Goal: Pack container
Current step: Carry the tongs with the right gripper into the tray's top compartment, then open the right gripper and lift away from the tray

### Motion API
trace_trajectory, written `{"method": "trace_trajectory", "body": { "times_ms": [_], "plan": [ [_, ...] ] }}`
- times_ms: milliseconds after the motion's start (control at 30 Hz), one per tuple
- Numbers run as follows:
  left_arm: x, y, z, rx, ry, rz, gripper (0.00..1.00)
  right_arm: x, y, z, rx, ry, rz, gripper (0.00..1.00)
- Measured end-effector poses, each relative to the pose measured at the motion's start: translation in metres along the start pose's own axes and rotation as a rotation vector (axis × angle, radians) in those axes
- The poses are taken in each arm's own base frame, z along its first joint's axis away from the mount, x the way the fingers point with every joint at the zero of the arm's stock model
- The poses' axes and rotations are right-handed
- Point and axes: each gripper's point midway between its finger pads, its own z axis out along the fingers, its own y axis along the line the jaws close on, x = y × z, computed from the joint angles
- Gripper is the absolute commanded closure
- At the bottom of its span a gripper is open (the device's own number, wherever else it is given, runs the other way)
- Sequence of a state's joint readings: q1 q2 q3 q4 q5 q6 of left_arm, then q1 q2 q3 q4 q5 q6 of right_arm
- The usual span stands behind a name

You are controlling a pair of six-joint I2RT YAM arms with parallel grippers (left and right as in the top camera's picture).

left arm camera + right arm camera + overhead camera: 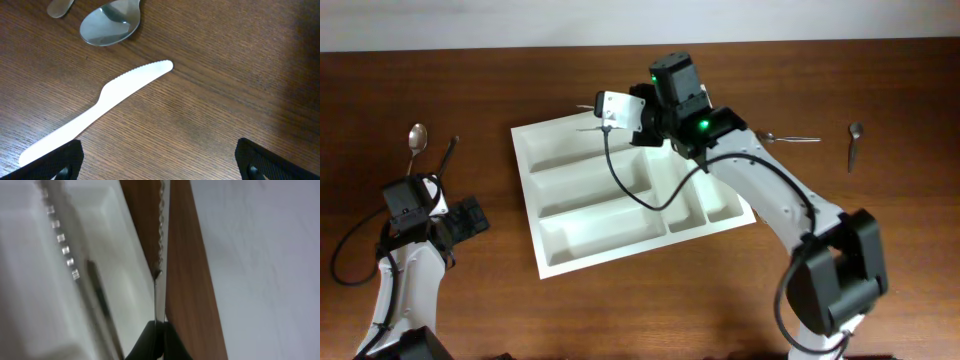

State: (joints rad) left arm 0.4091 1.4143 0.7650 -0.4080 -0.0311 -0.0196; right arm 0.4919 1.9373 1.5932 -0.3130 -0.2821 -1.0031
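Left hand (470, 218), lower left of the frame, hangs spread wide above a white plastic knife (100, 107) on the tabletop (640, 310). White tray (580, 235) sits centre. Right hand (620, 108), upper centre over the tray's far edge, is clamped on a metal knife (161, 255). The knife is probably best lowered flat, lined up with a long slot (582, 184), before letting go.

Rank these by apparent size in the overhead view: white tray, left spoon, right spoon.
1. white tray, by far the largest.
2. left spoon and right spoon: too alike to rank.
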Motion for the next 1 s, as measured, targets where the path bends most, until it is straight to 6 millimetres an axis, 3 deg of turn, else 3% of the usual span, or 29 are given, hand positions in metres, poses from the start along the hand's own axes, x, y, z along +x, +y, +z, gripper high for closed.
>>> {"method": "trace_trajectory", "body": {
  "times_ms": [233, 467, 633, 667, 733, 800, 833, 1000],
  "plan": [
    [0.000, 0.000, 0.000, 0.000, 0.000, 0.000, 0.01, 0.019, 0.001, 0.036, 0.033, 0.014, 0.003, 0.96],
    [0.000, 0.000, 0.000, 0.000, 0.000, 0.000, 0.01, 0.044, 0.024, 0.067, -0.021, 0.050, 0.032, 0.96],
    [0.000, 0.000, 0.000, 0.000, 0.000, 0.000, 0.01, 0.050, 0.028, 0.074, -0.023, 0.057, 0.073, 0.96],
    [0.000, 0.000, 0.000, 0.000, 0.000, 0.000, 0.01, 0.049, 0.026, 0.074, -0.017, 0.053, 0.083, 0.95],
    [0.000, 0.000, 0.000, 0.000, 0.000, 0.000, 0.01, 0.048, 0.025, 0.074, -0.011, 0.049, 0.124, 0.78],
    [0.000, 0.000, 0.000, 0.000, 0.000, 0.000, 0.01, 0.048, 0.025, 0.074, -0.009, 0.050, 0.157, 0.77],
    [0.000, 0.000, 0.000, 0.000, 0.000, 0.000, 0.01, 0.048, 0.025, 0.074, -0.008, 0.051, 0.178, 0.67],
    [0.000, 0.000, 0.000, 0.000, 0.000, 0.000, 0.01, 0.049, 0.023, 0.074, 0.002, 0.054, 0.262, 0.64]
  ]
}}
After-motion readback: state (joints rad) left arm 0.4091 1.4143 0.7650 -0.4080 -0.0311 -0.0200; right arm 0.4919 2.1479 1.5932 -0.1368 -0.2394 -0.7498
